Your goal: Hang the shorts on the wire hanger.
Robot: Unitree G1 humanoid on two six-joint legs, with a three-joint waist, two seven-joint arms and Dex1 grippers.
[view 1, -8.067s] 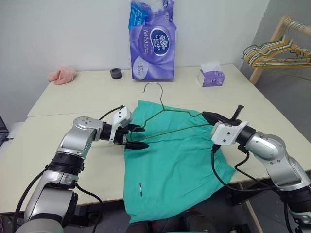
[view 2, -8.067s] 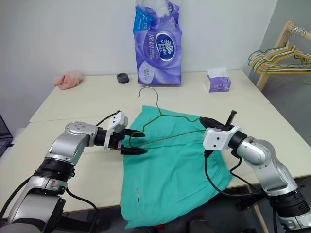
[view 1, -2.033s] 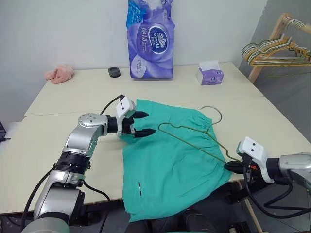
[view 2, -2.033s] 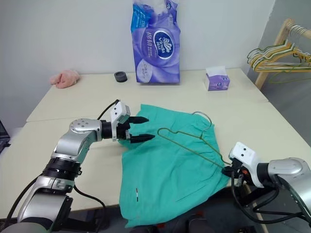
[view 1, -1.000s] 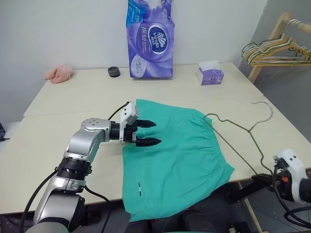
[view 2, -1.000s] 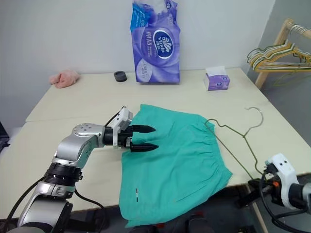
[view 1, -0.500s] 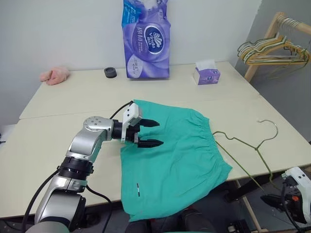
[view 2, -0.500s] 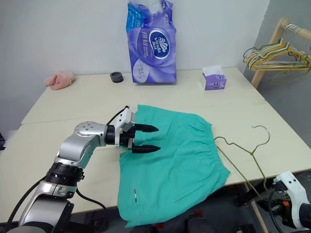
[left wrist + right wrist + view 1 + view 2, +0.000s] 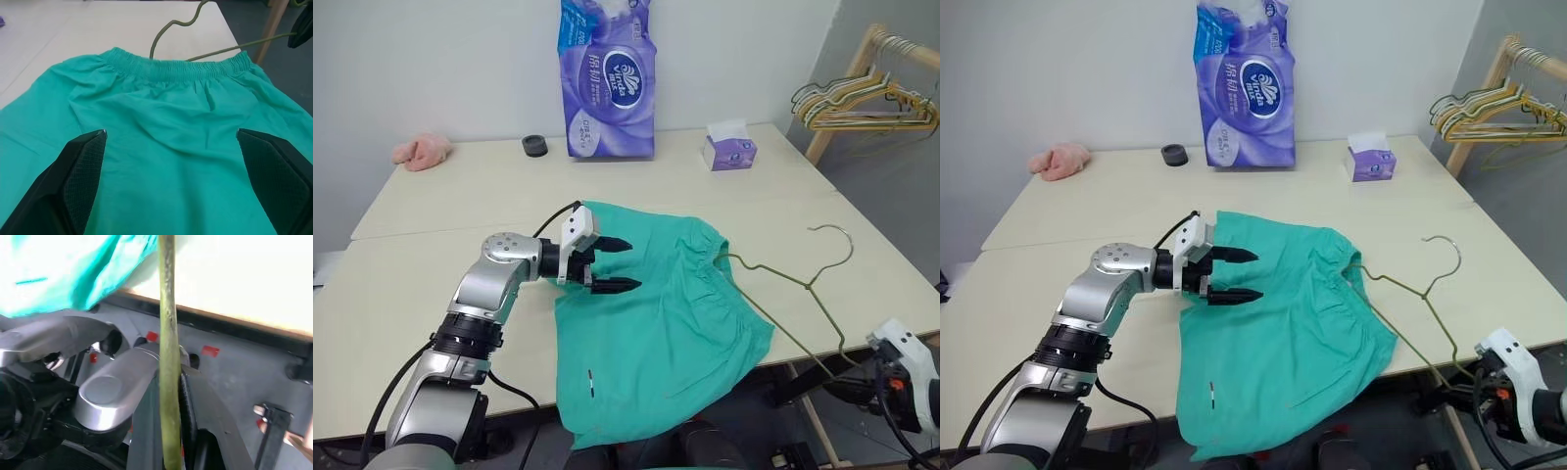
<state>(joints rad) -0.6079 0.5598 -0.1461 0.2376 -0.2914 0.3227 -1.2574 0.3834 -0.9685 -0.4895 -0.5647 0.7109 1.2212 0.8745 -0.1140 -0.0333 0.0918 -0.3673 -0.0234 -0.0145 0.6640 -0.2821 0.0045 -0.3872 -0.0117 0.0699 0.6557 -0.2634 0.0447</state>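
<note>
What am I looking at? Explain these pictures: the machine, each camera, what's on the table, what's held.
This is a two-armed humanoid robot. The two wide pictures come from its head, looking down at a table. The close-ups come from cameras on each wrist. On the table lie teal shorts, partly hanging over the near edge, with a tissue pack, a tissue box and a pink cloth at the back. The left gripper hovers open over the shorts. The right gripper, just beyond the table's edge, is shut on a wire hanger whose other end reaches the waistband.
</note>
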